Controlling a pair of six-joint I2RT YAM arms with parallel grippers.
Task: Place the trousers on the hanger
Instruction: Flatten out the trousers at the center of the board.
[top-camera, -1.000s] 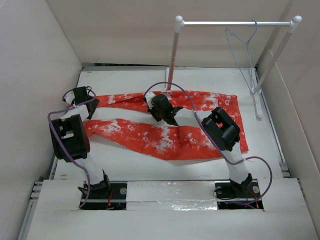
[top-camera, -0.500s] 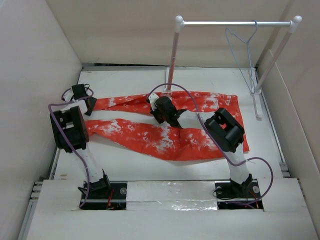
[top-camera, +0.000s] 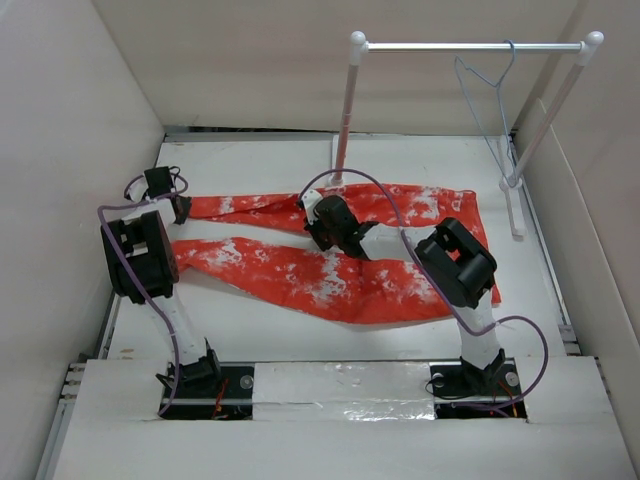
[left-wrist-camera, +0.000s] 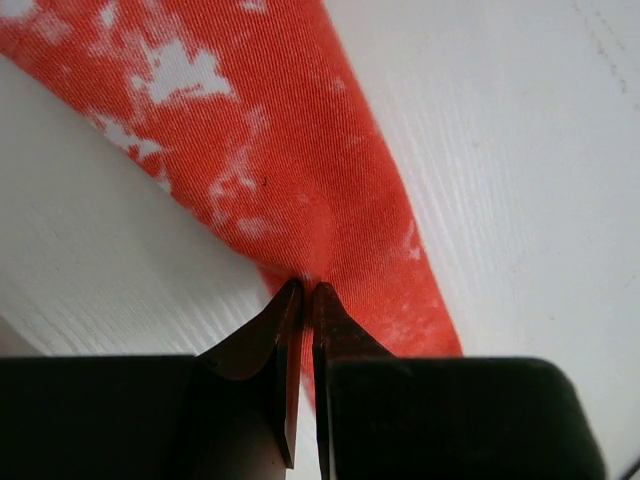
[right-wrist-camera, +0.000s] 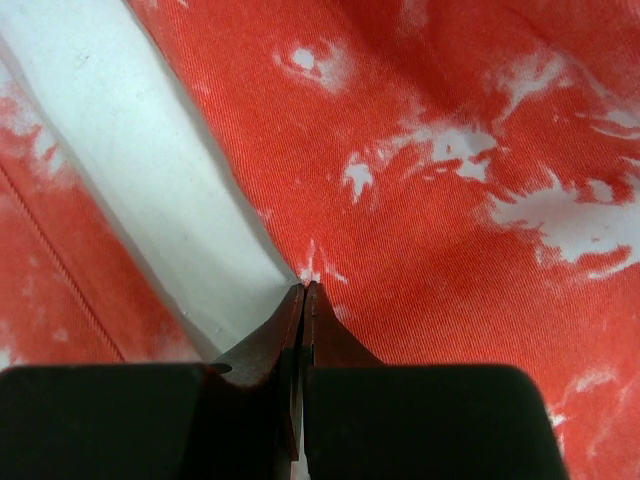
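Observation:
The red-orange trousers (top-camera: 300, 275) lie flat on the white table, legs pointing left and waistband to the right. My left gripper (top-camera: 181, 208) sits at the far-left end of the upper leg and is shut on its hem; in the left wrist view the fingertips (left-wrist-camera: 305, 288) pinch the trousers (left-wrist-camera: 300, 150). My right gripper (top-camera: 316, 228) is shut on the inner edge of that same leg, midway along. The right wrist view shows its tips (right-wrist-camera: 303, 290) closed at the edge of the trousers (right-wrist-camera: 450, 250). The pale blue-grey hanger (top-camera: 485, 110) hangs from the rail at the back right.
A white two-pole rail stand (top-camera: 345, 110) with a metal crossbar (top-camera: 450, 46) stands at the back, right of centre. White walls enclose the table on the left, back and right. A strip of bare table (right-wrist-camera: 170, 200) shows between the two legs.
My left gripper has moved back to the end of the upper leg and closed on the hem. The right arm has shifted slightly right, still shut on the cloth.

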